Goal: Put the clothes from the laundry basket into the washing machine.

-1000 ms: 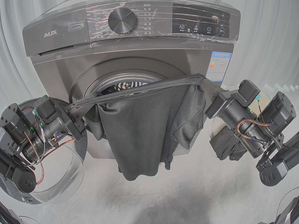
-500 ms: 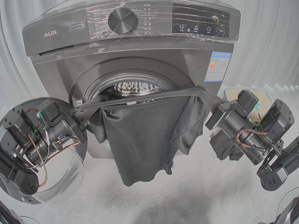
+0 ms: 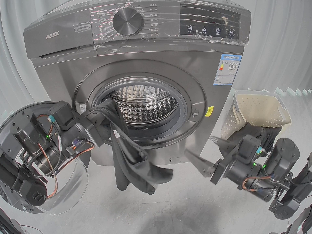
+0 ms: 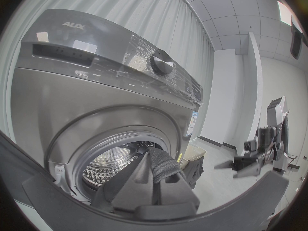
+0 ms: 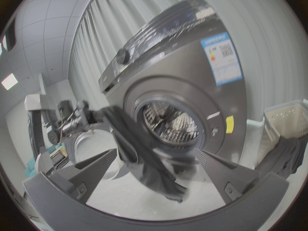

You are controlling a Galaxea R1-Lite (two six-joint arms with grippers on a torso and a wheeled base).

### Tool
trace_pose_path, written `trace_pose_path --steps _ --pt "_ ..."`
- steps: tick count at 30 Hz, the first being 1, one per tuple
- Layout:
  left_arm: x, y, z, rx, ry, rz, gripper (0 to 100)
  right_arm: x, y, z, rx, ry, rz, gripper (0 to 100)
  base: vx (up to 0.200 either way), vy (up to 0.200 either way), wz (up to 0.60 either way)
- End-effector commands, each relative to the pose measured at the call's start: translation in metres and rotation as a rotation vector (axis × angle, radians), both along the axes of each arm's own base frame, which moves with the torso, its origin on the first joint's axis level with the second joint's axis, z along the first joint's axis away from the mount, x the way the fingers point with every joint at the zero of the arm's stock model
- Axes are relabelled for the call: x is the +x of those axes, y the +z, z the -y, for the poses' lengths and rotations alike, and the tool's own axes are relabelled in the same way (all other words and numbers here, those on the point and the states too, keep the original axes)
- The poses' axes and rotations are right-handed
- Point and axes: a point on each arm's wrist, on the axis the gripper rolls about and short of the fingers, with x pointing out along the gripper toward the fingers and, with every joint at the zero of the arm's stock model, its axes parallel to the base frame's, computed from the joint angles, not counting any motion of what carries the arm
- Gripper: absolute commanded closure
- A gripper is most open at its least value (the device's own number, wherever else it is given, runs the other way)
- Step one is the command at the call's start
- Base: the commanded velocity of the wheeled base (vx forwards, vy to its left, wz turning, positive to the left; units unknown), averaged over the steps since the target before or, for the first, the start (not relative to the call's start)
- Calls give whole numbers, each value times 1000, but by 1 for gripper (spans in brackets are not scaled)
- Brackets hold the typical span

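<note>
pale pleated curtain (image 3: pixel 279 33) far beyond the right gripper (image 3: pixel 198 144), smooth grey floor (image 3: pixel 195 212) beneath it. tiled ceiling (image 4: pixel 243 16) high above the left gripper (image 4: pixel 153 177), with a lit panel (image 4: pixel 284 12) and a white wall (image 4: pixel 221 106) beyond.

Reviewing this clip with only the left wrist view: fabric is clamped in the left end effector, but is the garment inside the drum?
Observer: No. The head view shows the dark garment hanging from the left end effector down the front of the washing machine, mostly below the opening of the drum.
Operator: Does the right end effector hold its other end?
Observer: No. The right wrist view shows the right end effector with its fingers spread wide and nothing between them.
Operator: Where is the door?
Observer: The head view shows the door swung open on the robot's left, with a gap between it and the hanging garment.
</note>
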Motion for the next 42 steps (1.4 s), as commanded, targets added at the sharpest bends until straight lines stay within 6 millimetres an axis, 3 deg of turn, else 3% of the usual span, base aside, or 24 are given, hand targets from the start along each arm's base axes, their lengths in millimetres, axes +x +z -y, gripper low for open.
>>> trace_pose_path --steps 1,8,11,13,14,21,28,42 --pt "1 0 21 -9 -34 -5 100 -13 -22 -9 -60 62 -82 0 0 0 0" --pt "2 6 37 -26 -53 15 100 13 -36 -25 -68 43 -97 0 0 0 0" --pt "4 9 38 -31 -53 24 100 33 -49 -34 -79 36 -108 0 0 0 0" --pt "4 9 38 -31 -53 24 100 33 -49 -34 -79 36 -108 0 0 0 0" --pt "5 10 39 -33 -53 28 100 46 -65 -42 -102 51 -122 0 0 0 0" --pt "5 12 39 -36 -53 35 100 68 -87 -59 -130 57 -109 0 0 0 0" --pt "7 11 40 -35 -55 34 100 80 -92 -72 -125 62 -74 0 0 0 0" --pt "7 9 41 -31 -54 30 100 83 -100 -89 -141 133 -42 0 0 0 0"
